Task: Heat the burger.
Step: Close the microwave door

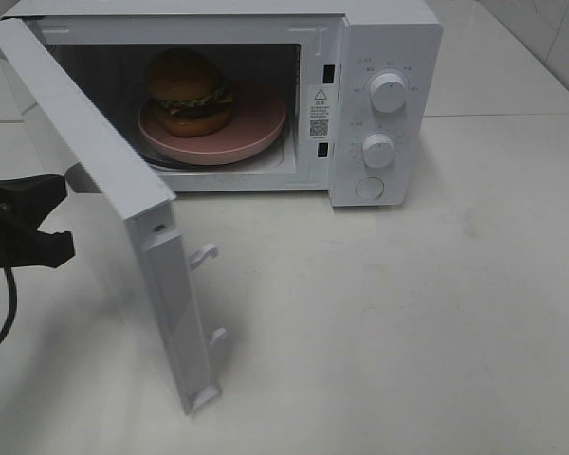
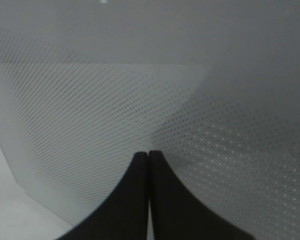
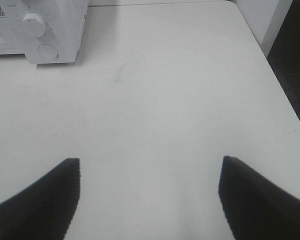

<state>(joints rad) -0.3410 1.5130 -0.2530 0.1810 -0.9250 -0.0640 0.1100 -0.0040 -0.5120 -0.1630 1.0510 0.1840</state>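
The burger (image 1: 190, 91) sits on a pink round plate (image 1: 256, 128) inside the open white microwave (image 1: 384, 43). The microwave door (image 1: 95, 152) swings out to the front left. My left gripper (image 1: 52, 223) is at the far left, just behind the door's outer face; in the left wrist view its fingers (image 2: 135, 200) are pressed together with nothing between them, facing the door's dotted window (image 2: 140, 90). My right gripper (image 3: 150, 160) hovers open over bare table, away from the microwave (image 3: 40, 25), and is out of the exterior high view.
Two knobs (image 1: 387, 92) (image 1: 377, 150) and a round button (image 1: 370, 188) are on the microwave's right panel. Latch hooks (image 1: 204, 254) stick out of the door's edge. The white table (image 1: 408, 322) ends at an edge on the right (image 3: 290, 100).
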